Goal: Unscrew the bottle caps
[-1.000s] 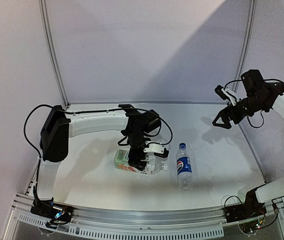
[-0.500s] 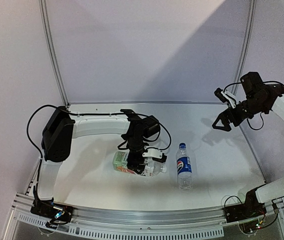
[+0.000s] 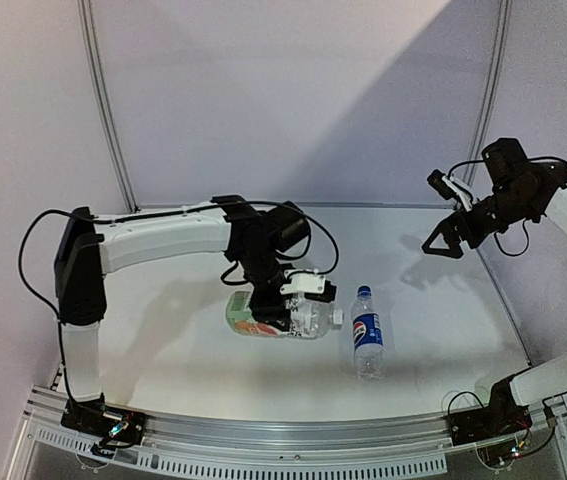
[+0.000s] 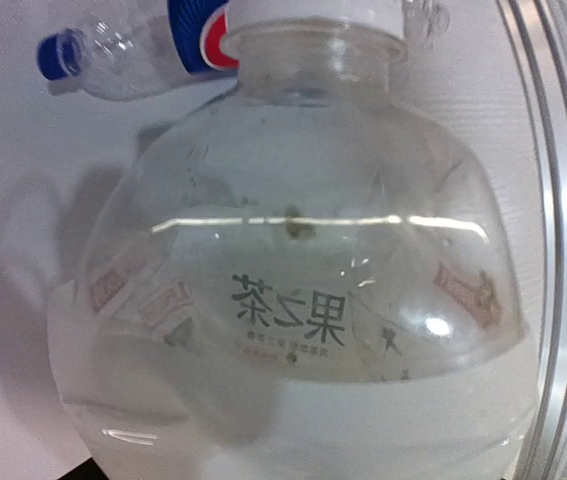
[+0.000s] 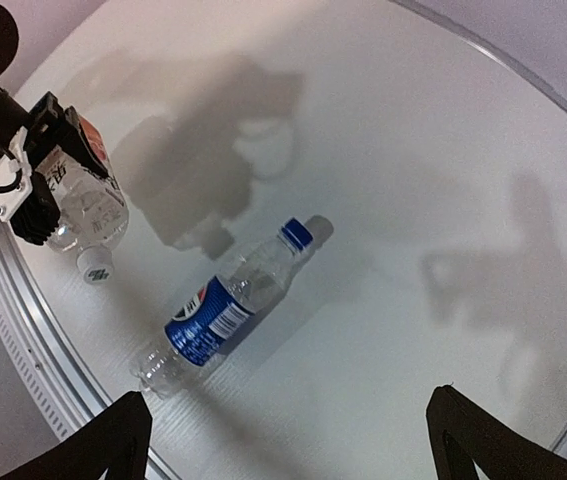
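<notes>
The wider bottle [image 3: 263,318] with the green-white-orange label lies on its side, its white cap [image 3: 335,317] pointing right. My left gripper [image 3: 281,305] is shut across its body. In the left wrist view the bottle [image 4: 293,300] fills the frame with its white cap [image 4: 313,12] at the top, and my fingers are hidden. The slim Pepsi bottle [image 3: 367,338] lies on its side just to the right with its blue cap [image 3: 363,292] on. It also shows in the right wrist view [image 5: 208,318], as does its cap [image 5: 296,233]. My right gripper [image 3: 443,242] is open and empty, high at the right [image 5: 291,400].
A ribbed aluminium rail [image 3: 283,435] runs along the near edge and shows in the left wrist view [image 4: 555,250]. White walls and metal frame posts [image 3: 108,110] enclose the back and sides. The left arm's cable [image 3: 328,255] loops above the wider bottle.
My left arm has swung its elbow left and back, having just gripped the wider bottle, which has shifted slightly and now points its cap right. The right arm has barely moved.
</notes>
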`<action>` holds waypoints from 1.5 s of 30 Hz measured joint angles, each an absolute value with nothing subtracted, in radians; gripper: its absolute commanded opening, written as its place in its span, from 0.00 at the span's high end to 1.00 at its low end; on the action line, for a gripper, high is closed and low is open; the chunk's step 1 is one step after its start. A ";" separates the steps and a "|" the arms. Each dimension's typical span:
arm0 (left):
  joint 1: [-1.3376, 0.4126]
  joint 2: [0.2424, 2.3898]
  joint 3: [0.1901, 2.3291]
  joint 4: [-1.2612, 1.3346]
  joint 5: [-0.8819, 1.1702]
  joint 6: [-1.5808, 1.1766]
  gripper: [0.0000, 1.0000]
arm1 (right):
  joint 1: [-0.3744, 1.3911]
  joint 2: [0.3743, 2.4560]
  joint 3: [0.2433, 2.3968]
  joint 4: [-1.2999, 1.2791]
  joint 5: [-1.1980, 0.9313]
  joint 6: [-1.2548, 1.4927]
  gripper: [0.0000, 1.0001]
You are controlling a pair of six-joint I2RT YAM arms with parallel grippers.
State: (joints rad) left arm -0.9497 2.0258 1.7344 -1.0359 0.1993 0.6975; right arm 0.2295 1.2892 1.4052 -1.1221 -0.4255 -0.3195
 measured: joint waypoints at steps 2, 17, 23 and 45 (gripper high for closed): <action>-0.944 1.980 1.735 -1.021 0.221 0.684 0.36 | 0.230 1.314 1.469 -1.145 -0.466 -0.321 0.06; -0.808 1.874 1.735 -0.850 0.275 0.555 0.36 | 0.399 1.717 1.941 -1.294 -0.682 -0.297 0.24; -0.809 1.874 1.735 -0.843 0.286 0.537 0.36 | 0.470 1.819 1.957 -1.316 -0.695 -0.295 0.26; -0.832 1.866 1.765 -0.828 0.301 0.530 0.48 | 0.496 1.844 1.944 -1.302 -0.852 -0.134 0.33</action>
